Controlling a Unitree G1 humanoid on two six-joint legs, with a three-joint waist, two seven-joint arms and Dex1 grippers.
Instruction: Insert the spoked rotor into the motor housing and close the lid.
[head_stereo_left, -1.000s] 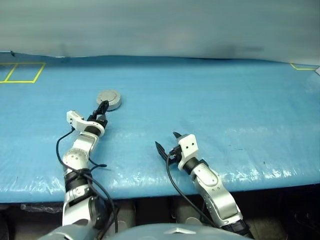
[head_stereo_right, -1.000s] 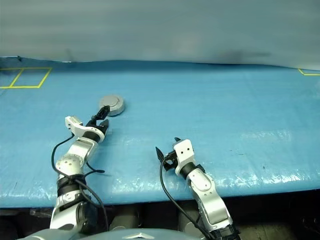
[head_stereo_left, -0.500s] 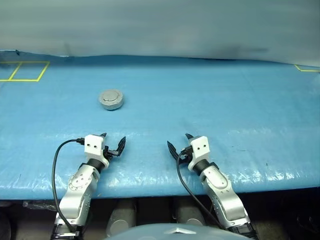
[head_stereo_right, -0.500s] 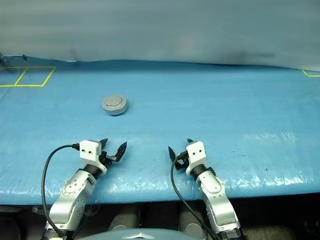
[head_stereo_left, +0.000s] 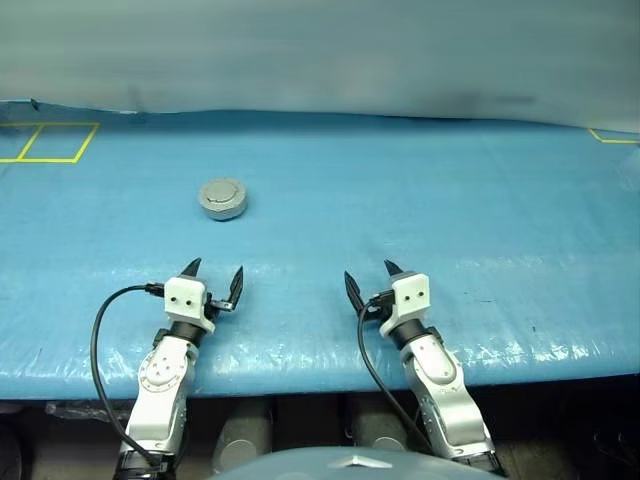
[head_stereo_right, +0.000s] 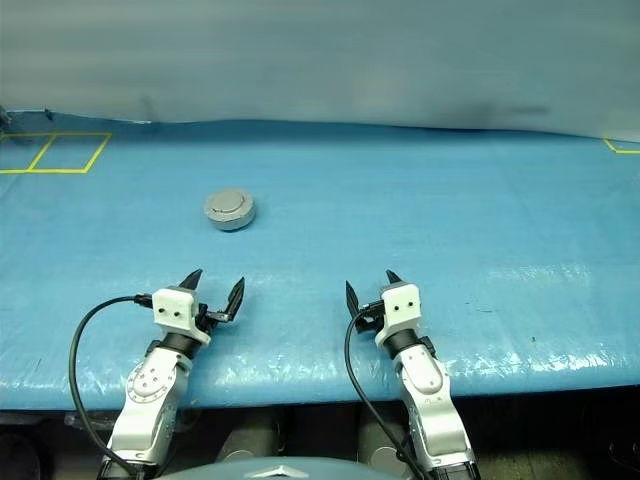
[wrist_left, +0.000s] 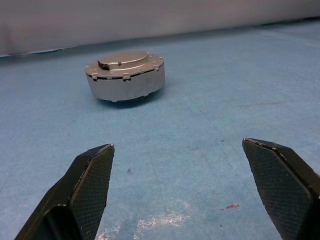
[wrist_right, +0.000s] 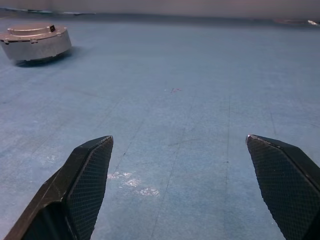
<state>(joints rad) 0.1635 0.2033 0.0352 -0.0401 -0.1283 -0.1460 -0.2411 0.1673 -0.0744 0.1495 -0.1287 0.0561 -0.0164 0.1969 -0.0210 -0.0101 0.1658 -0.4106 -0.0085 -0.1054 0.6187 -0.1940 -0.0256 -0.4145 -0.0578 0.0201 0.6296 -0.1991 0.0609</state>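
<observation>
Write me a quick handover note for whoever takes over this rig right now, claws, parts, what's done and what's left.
Left claw: open, empty, hanging over the near part of the blue table, pointing toward the motor housing.
Right claw: open, empty, level with the left one, nothing between its fingers.
Motor housing: sits alone on the table, beyond the left claw and apart from it. The lid is down on top, plain grey side up.
Spoked rotor: not visible; presumably inside the shut case, but that cannot be confirmed.
Done: lid appears closed, both claws are clear of the case.
Left: probably nothing beyond checking that the lid is fully seated.
</observation>
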